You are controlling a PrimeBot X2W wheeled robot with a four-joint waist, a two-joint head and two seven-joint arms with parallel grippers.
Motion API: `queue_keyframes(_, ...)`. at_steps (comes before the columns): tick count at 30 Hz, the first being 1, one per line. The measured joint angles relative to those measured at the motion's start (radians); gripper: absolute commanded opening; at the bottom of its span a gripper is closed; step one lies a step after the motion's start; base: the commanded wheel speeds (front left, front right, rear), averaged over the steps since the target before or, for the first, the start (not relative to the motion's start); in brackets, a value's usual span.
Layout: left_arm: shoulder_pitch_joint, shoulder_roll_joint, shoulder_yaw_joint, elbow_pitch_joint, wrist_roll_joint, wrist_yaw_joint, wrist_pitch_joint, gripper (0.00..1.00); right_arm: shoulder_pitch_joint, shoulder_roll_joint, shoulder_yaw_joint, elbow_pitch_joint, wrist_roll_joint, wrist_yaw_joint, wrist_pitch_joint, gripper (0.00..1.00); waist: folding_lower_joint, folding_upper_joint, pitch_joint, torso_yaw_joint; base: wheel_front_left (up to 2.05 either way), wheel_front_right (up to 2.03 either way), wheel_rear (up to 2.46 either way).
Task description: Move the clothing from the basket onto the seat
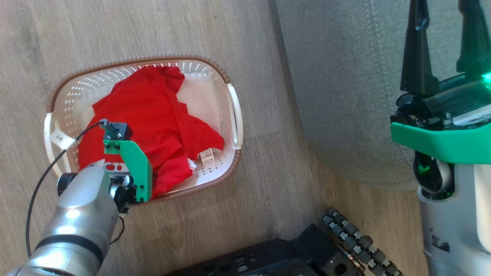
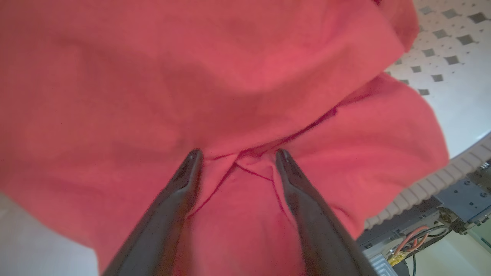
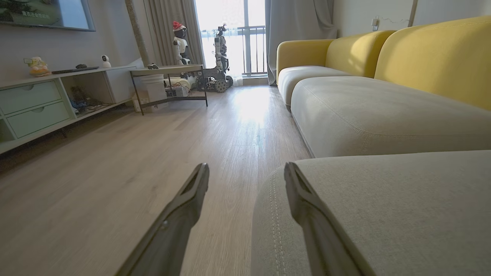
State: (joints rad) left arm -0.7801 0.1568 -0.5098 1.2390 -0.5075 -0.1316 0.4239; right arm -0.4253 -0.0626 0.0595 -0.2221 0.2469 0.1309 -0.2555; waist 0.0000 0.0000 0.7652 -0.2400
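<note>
Red clothing (image 1: 153, 111) lies crumpled in the cream basket (image 1: 234, 115) on the wooden floor. My left arm's wrist (image 1: 128, 165) hangs over the basket's near left part, and it hides the fingers in the head view. In the left wrist view my left gripper (image 2: 238, 157) is open, its tips pressed into the red clothing (image 2: 230, 76) with a fold between them. The basket's perforated bottom (image 2: 452, 46) shows at the upper right. My right gripper (image 1: 445, 42) is open and holds nothing, above the grey seat (image 1: 337, 76). Its own view has my right gripper (image 3: 245, 168) at the seat's corner (image 3: 383, 211).
My dark wheeled base (image 1: 307, 249) sits at the bottom of the head view, between basket and seat. A yellow-backed sofa (image 3: 422, 57) runs along the right. A low cabinet (image 3: 38, 103), a side table (image 3: 168, 76) and other robots (image 3: 218, 53) stand far off.
</note>
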Motion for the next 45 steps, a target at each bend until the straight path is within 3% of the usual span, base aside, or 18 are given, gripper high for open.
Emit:
queue_keyframes(1, -0.002, 0.001, -0.003, 0.002, 0.000, 0.000, 0.008, 1.00, 0.000, 0.000, 0.000, 0.000, 0.002, 0.000, 0.000, 1.00, 0.0000, 0.0000, 0.004, -0.001, 0.00, 0.00, 0.00)
queue_keyframes(2, -0.003, 0.002, -0.008, 0.004, 0.000, 0.000, 0.013, 0.91, -0.001, 0.000, 0.000, 0.000, 0.002, 0.000, 0.000, 1.00, 0.0000, 0.0000, 0.008, -0.003, 0.00, 0.00, 0.00)
queue_keyframes(3, -0.005, 0.003, -0.012, 0.007, 0.000, 0.000, 0.019, 0.91, -0.002, 0.000, 0.001, -0.001, 0.002, 0.000, 0.000, 1.00, 0.0000, 0.0000, 0.011, -0.004, 0.00, 0.00, 0.00)
queue_keyframes(4, -0.007, 0.003, -0.017, 0.010, -0.001, 0.000, 0.027, 0.64, -0.003, 0.000, 0.001, -0.001, 0.002, 0.000, 0.000, 1.00, 0.0000, 0.0000, 0.014, -0.006, 0.00, 0.00, 0.00)
queue_keyframes(6, -0.013, 0.003, -0.026, 0.013, -0.010, 0.000, 0.033, 0.00, -0.008, 0.000, 0.001, -0.001, 0.009, 0.000, 0.000, 1.00, 0.0000, 0.0000, 0.018, -0.008, 0.00, 0.00, 0.00)
queue_keyframes(21, 0.035, -0.011, -0.076, -0.110, -0.145, 0.000, -0.079, 0.00, -0.012, 0.000, -0.004, 0.008, -0.001, 0.000, 0.000, 1.00, 0.0000, 0.0000, -0.087, 0.014, 0.00, 0.00, 0.00)
queue_keyframes(35, 0.196, 0.009, -0.190, -0.300, -0.290, 0.000, -0.343, 0.00, 0.108, -0.006, -0.006, 0.059, -0.006, 0.000, 0.000, 1.00, -0.0001, 0.0001, -0.373, 0.061, 0.00, 0.00, 0.00)
queue_keyframes(45, 0.246, 0.034, -0.239, -0.436, -0.308, 0.000, -0.527, 0.00, 0.199, -0.038, -0.010, 0.081, 0.017, 0.000, 0.000, 1.00, -0.0001, 0.0002, -0.530, 0.108, 0.00, 0.00, 0.00)
